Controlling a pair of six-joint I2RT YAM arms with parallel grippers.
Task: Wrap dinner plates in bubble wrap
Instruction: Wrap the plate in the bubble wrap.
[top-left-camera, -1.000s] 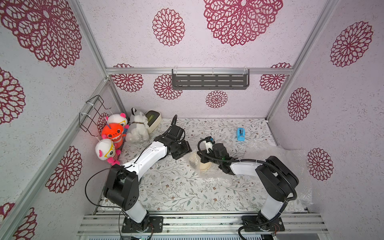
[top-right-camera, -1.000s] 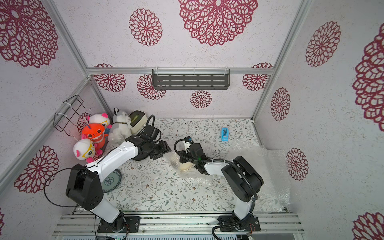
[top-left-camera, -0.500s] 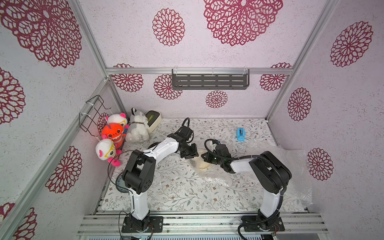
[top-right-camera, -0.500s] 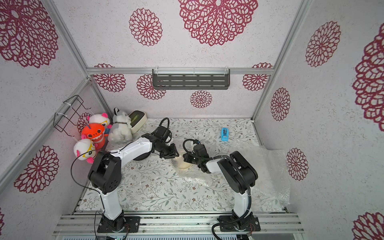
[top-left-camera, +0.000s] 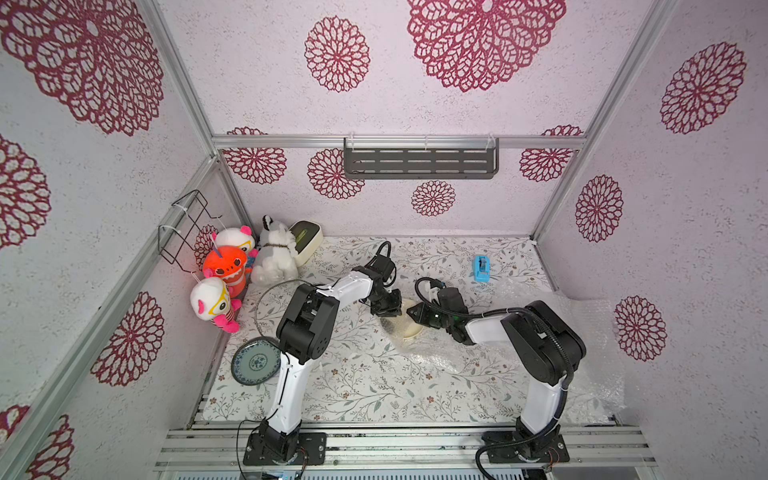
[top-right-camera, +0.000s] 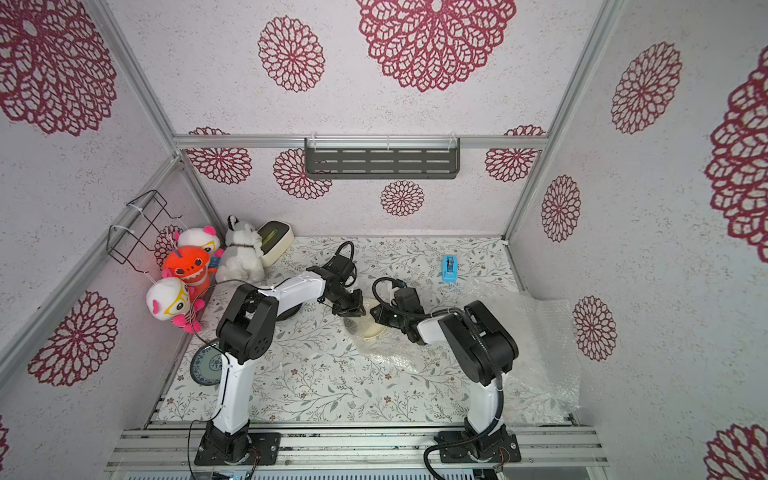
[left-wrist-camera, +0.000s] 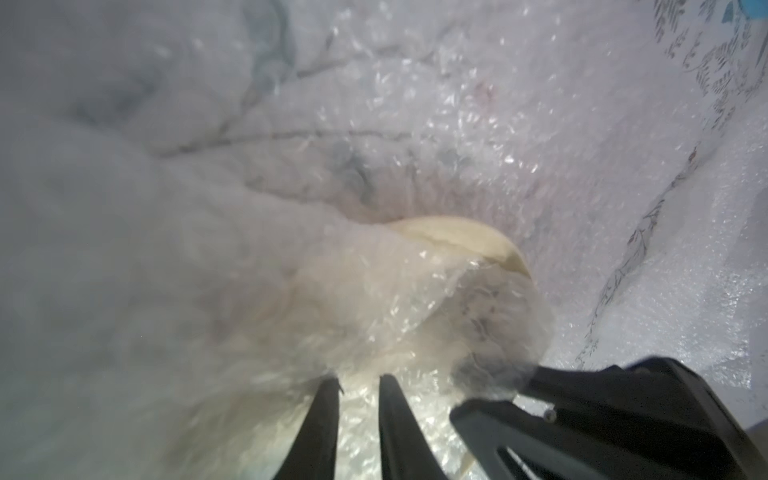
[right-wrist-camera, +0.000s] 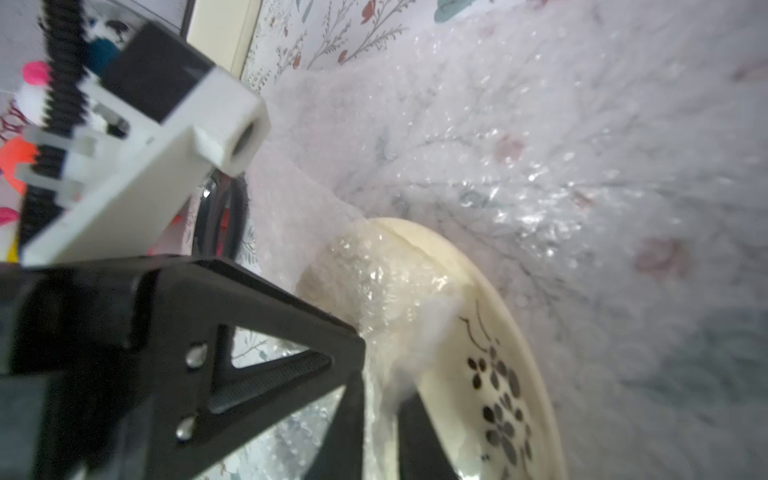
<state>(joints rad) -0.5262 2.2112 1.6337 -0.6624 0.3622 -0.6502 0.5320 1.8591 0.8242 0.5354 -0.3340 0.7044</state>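
Laying the bubble wrap (top-left-camera: 449, 361) over the cream plate (top-left-camera: 409, 329), we draw it flat between left gripper (left-wrist-camera: 358, 380) and right gripper (right-wrist-camera: 384, 370) (both narrow; grip unclear).

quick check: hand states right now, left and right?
Left hand: nearly closed, pinching the bubble wrap over the cream plate.
Right hand: open, wrap in the gap.

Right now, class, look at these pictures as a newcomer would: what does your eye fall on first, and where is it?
The two black hands, left hand and right hand, meet at a cream plate mid-table, half covered by crinkly bubble wrap. Bright plush toys crowd the far left corner.
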